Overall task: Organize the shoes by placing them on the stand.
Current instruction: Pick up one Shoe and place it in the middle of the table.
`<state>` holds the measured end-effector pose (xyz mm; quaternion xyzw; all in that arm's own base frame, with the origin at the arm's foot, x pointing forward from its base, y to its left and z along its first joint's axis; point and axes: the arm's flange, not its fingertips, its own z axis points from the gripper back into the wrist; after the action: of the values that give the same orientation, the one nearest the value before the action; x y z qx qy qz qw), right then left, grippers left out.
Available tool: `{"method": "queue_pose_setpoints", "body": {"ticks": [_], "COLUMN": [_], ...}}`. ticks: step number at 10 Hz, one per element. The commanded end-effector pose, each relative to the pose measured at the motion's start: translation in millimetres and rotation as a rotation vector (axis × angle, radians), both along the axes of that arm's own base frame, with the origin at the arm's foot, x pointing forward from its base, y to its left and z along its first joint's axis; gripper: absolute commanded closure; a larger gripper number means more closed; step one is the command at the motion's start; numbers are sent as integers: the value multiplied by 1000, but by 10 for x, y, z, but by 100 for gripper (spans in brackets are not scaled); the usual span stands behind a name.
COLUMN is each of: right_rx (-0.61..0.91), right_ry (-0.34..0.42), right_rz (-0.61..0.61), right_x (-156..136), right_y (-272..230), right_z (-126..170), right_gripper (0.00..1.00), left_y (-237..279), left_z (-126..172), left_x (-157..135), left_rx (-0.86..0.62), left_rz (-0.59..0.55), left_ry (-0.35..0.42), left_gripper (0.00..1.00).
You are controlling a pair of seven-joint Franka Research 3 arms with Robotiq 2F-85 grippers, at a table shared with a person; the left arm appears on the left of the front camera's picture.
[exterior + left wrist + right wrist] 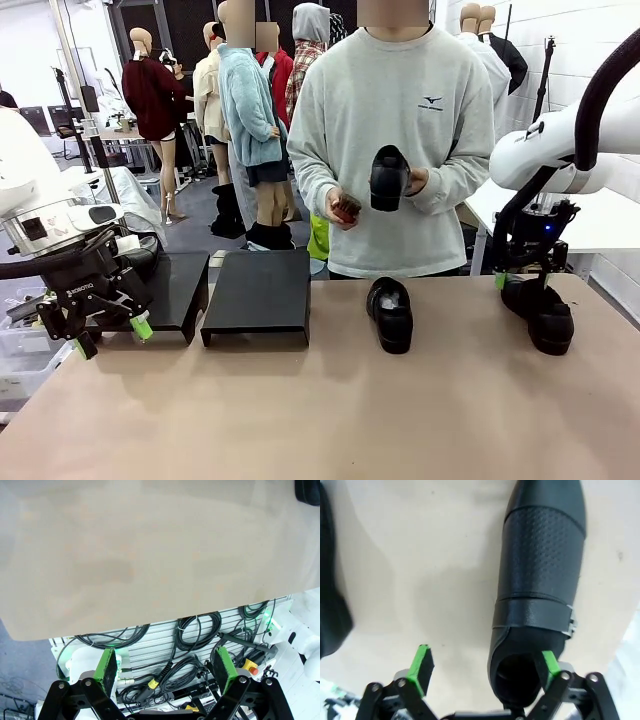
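Right gripper (485,661) is spread wide and low over the shoe at the table's right end (540,580). One green pad (549,662) sits at the rim of the shoe's opening, by the heel. The other pad (420,662) hangs over the bare table (430,570) off to the side, so the jaws straddle the shoe's side wall without pressing on it. That shoe lies flat on its sole with its toe pointing away from the wrist; it has a pebbled band across the top and a small metal tab (571,622) on one side. A further black shape (330,580) lies at the edge of the right wrist view, apart from the pads, and I cannot tell whether it is another shoe. Left gripper (112,338) is likewise wide open with only air between its pads, hanging at the table's left end just in front of the two low black stands (258,295), which sit side by side. In the left wrist view those pads frame the table's edge and coiled cables (195,630) below it. A middle shoe (390,313) lies on the table just right of the stands, heel toward the robot. The person at the far side holds a third shoe (388,178) upright at chest height in one hand (418,180). The other hand (338,208) grips something small and reddish that is too small to make out.
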<state>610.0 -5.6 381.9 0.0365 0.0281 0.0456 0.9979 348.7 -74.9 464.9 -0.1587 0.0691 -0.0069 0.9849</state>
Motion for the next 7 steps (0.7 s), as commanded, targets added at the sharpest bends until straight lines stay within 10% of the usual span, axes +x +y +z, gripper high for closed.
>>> {"method": "queue_pose_setpoints", "body": {"ticks": [1, 7], "right_rx": [-62, -40], "right_ry": [-47, 37], "right_rz": [-33, -18], "right_x": [-94, -214], "right_y": [86, 125], "right_z": [-78, -267], "right_gripper": [0, 0], "left_y": [25, 25], "left_z": [-9, -9], "left_x": [-28, -28], "left_rx": [6, 6], "left_rz": [-8, -8], "left_ry": [0, 0], "left_gripper": [0, 0]}}
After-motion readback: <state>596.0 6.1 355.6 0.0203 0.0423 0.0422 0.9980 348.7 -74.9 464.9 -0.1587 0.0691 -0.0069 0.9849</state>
